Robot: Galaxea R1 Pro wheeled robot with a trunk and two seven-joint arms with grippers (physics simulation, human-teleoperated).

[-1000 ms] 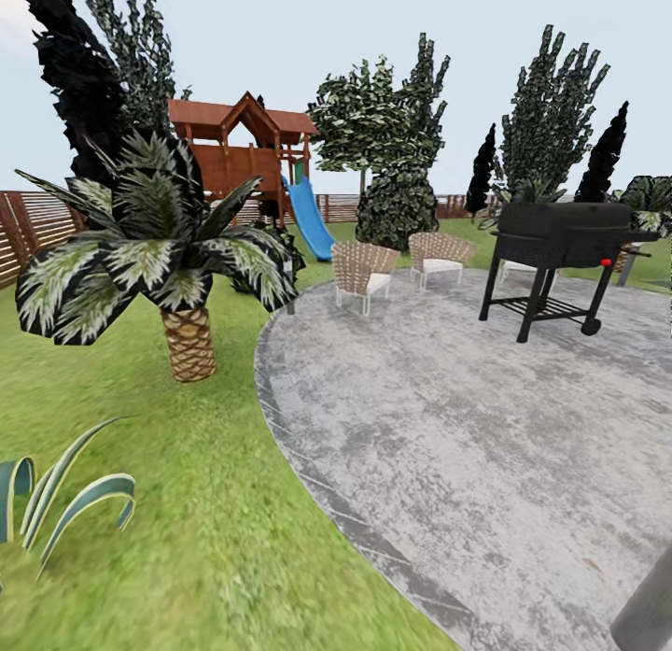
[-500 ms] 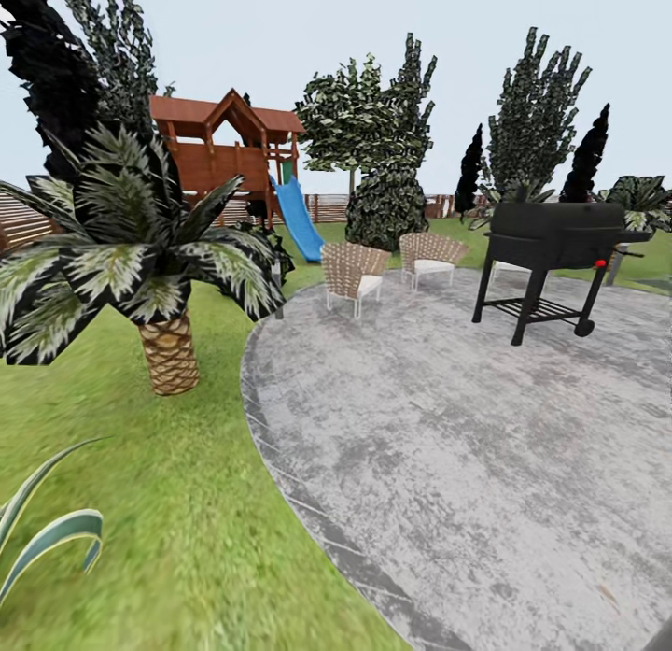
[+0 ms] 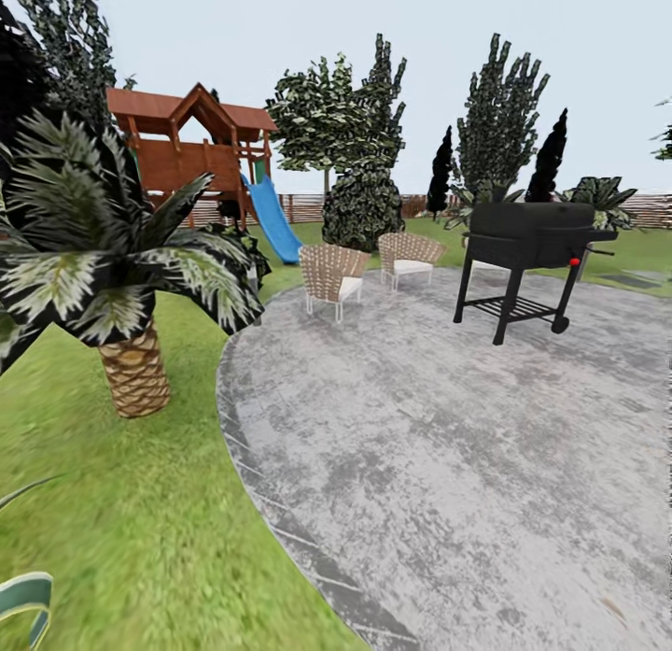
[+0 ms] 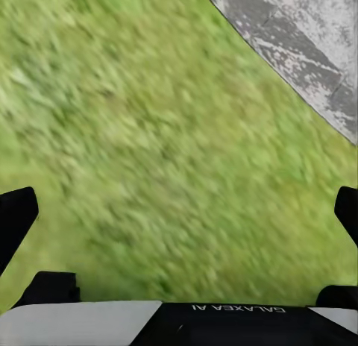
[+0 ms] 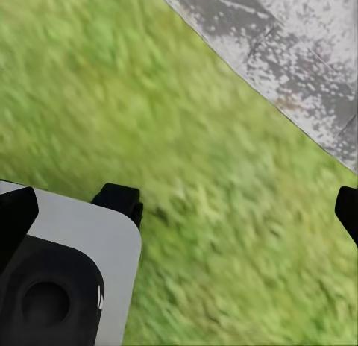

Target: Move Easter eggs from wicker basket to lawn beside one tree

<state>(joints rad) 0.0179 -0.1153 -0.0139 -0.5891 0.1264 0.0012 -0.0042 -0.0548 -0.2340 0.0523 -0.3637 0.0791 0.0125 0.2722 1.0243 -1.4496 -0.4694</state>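
Both claws, left claw [image 4: 179,212] and right claw [image 5: 179,204], spread wide, empty over lawn [image 3: 140,502] beside grey patio [image 3: 448,445]. Eggs, basket not in sight; judging nothing placed yet, whole task left.

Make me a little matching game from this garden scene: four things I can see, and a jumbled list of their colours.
Things:
1. slide
2. barbecue grill
3. patio
4. lawn

Colours:
a. green
b. black
c. blue
d. grey

Pairs: 1-c, 2-b, 3-d, 4-a
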